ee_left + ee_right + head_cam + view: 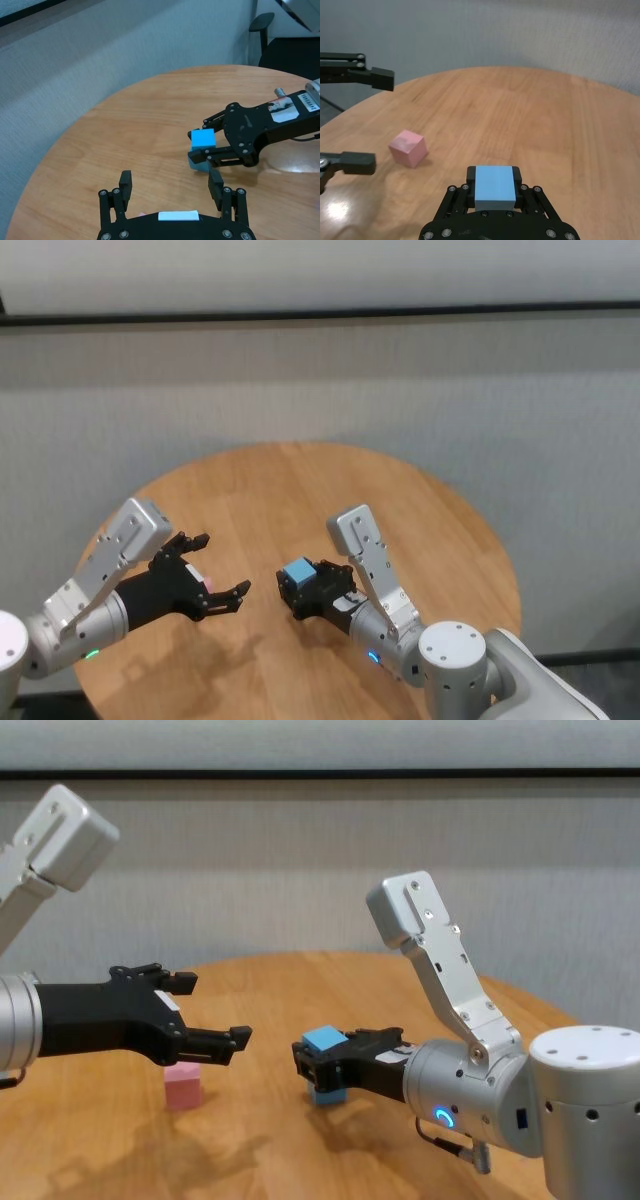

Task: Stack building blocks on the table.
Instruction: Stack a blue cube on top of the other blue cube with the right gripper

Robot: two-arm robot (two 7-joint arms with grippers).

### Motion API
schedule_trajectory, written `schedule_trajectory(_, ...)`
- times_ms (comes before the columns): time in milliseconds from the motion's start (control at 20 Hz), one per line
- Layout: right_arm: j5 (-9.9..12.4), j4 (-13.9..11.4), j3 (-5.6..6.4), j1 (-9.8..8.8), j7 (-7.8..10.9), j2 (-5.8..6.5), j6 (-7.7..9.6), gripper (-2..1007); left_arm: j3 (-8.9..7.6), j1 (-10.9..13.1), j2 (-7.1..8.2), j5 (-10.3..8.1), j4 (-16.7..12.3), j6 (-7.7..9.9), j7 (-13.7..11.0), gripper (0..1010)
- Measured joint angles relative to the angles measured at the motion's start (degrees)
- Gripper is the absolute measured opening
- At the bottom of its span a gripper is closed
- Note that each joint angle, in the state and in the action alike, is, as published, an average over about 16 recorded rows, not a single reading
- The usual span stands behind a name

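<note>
**A:** So, starting at nine o'clock, what have we got?

**B:** Left gripper (217, 572), matte black linkage fingers spread wide, grasping nothing, hovering over the table (300, 490), a round top of warm wooden planks with visible grain. The pink block (183, 1084), a plain matte cube, sits on the wood just below those spread fingers.

**A:** And moving toward three o'clock?

**B:** Right gripper (292, 587), the same black metal, fingers clenched on a light blue block (297, 572). Right under it a second light blue block (327, 1096) rests on the table; whether the two cubes touch, I cannot tell.

**A:** Any writing?

**B:** A white label on the right gripper's body (287, 107) carries small print, too tiny to read. A blank white strip (178, 215) shows on the left gripper's base. The cubes bear no marks
</note>
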Motion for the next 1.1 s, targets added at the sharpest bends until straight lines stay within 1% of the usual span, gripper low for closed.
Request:
schedule_trajectory(250, -0.85, 1.58, 0.11, 0.77, -0.31, -0.50, -0.97, 370, 0.00, 0.00, 0.00, 0.00, 0.00, 0.00, 0.00, 1003)
schedule_trajectory(500, -1.75, 2.49, 0.18, 1.21, -0.62, -0.80, -1.77, 370, 0.00, 0.00, 0.00, 0.00, 0.00, 0.00, 0.00, 1003)
schedule_trajectory(750, -2.66, 3.04, 0.21, 1.45, -0.90, -1.02, -2.28, 370, 0.00, 0.00, 0.00, 0.00, 0.00, 0.00, 0.00, 1003)
schedule_trajectory(1100, -3.34, 3.89, 0.54, 1.80, -1.06, -1.45, -2.57, 370, 0.00, 0.00, 0.00, 0.00, 0.00, 0.00, 0.00, 1003)
